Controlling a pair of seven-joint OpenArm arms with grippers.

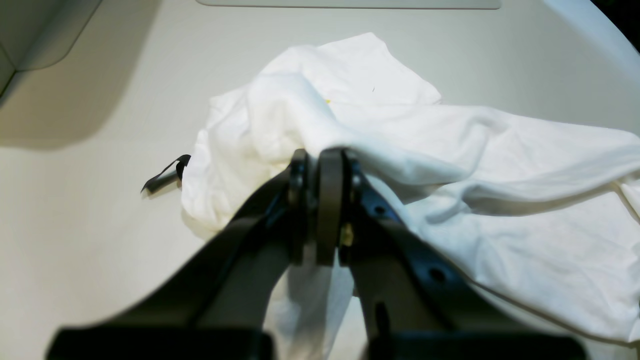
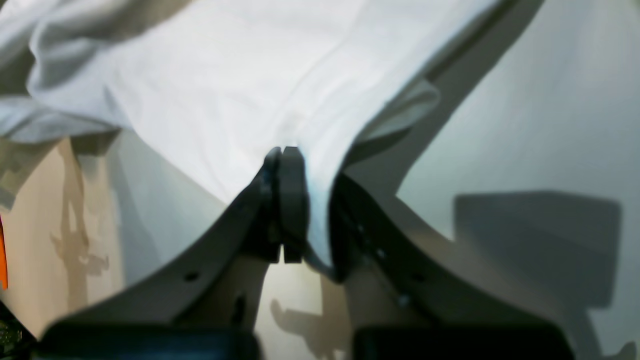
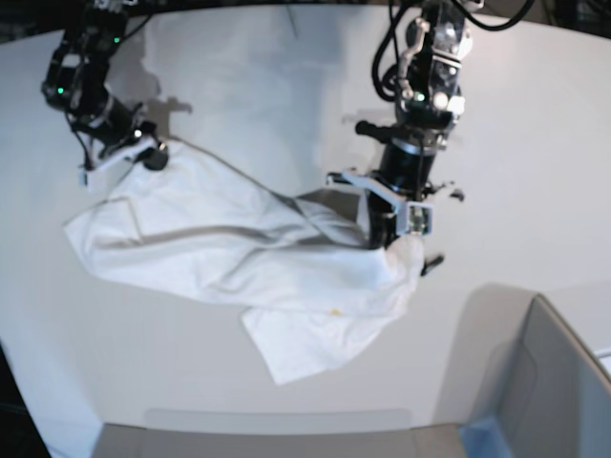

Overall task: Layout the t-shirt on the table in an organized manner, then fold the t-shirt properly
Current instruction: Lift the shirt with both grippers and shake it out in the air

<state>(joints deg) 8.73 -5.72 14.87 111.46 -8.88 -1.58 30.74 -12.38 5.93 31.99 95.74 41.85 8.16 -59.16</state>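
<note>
Now the t-shirt point(image 3: 239, 248) stretches between both clamped pincers, left pincer point(image 1: 316, 156) and right pincer point(image 2: 283, 151).

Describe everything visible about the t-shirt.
The t-shirt is white, soft cotton-like cloth, crumpled and twisted, stretched between both arms above the table. The left gripper and right gripper are each shut on a fold. A small black tag sticks out; its lower corner lies on the tabletop.
</note>
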